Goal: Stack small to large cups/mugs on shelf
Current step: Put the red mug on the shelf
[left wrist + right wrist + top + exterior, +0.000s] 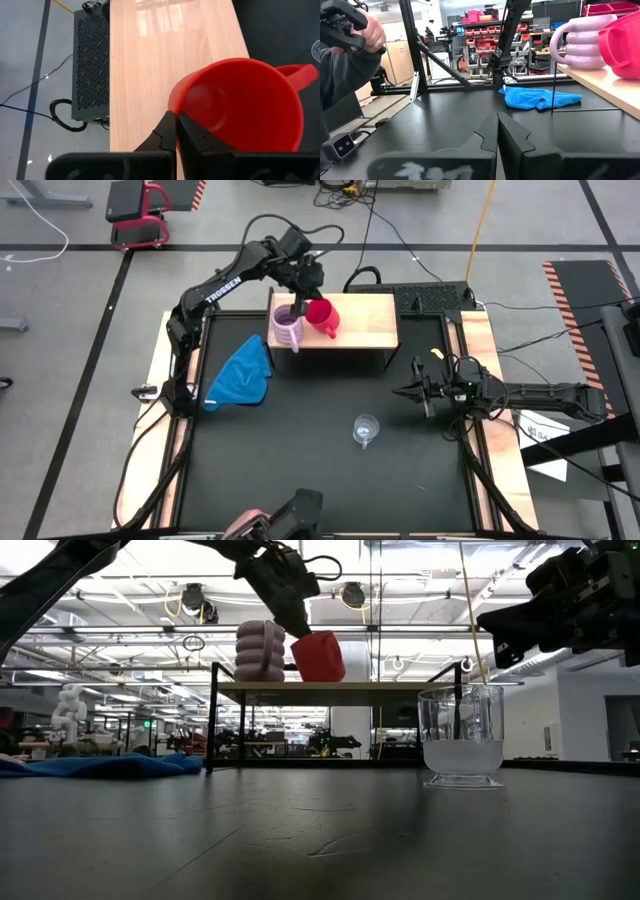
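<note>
Left pincer (176,131), clamped on the red mug's (321,315) rim, holds it tilted over the shelf (370,320) beside the lilac-pink mug (286,326); levelling it first should help it nest cleanly.

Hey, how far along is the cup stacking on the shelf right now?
Done: the lilac-pink mug stands on the shelf. In hand: the left hand is shut on the rim of the red mug, holding it tilted over the shelf beside the lilac one. Left: the clear glass cup sits on the table, untouched; the right hand waits shut nearby.
</note>
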You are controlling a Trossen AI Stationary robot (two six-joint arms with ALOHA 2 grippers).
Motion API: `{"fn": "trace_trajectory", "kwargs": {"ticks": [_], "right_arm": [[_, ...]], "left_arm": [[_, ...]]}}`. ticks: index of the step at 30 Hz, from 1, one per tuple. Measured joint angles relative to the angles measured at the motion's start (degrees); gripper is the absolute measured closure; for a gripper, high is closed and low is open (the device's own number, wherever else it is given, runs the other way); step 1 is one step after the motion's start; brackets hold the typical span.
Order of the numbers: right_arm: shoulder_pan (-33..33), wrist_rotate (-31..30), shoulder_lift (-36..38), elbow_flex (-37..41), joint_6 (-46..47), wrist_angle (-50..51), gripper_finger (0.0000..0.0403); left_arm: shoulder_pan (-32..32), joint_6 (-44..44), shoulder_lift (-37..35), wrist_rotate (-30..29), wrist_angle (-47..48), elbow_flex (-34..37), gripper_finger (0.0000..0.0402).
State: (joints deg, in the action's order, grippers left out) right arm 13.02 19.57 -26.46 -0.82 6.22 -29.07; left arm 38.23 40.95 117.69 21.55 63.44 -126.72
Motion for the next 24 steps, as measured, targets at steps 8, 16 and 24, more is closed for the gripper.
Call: {"fn": "trace_trajectory", "kwargs": {"ticks": [8,16,24], "right_arm": [[0.0,0.0,0.0,0.0,0.1,0.1,0.0403],[0.0,0.0,0.0,0.0,0.1,0.2,0.0403],[0.0,0.0,0.0,0.0,0.2,0.2,0.0403]], "left_arm": [[-1.0,1.0,-0.1,-3.4,1.4,-0.1,0.0401],[-2.8,2.3,0.1,-4.7,3.6,-3.4,0.04],[-3.4,2.4,0.1,-5.7,3.4,-4.0,0.0401]]}}
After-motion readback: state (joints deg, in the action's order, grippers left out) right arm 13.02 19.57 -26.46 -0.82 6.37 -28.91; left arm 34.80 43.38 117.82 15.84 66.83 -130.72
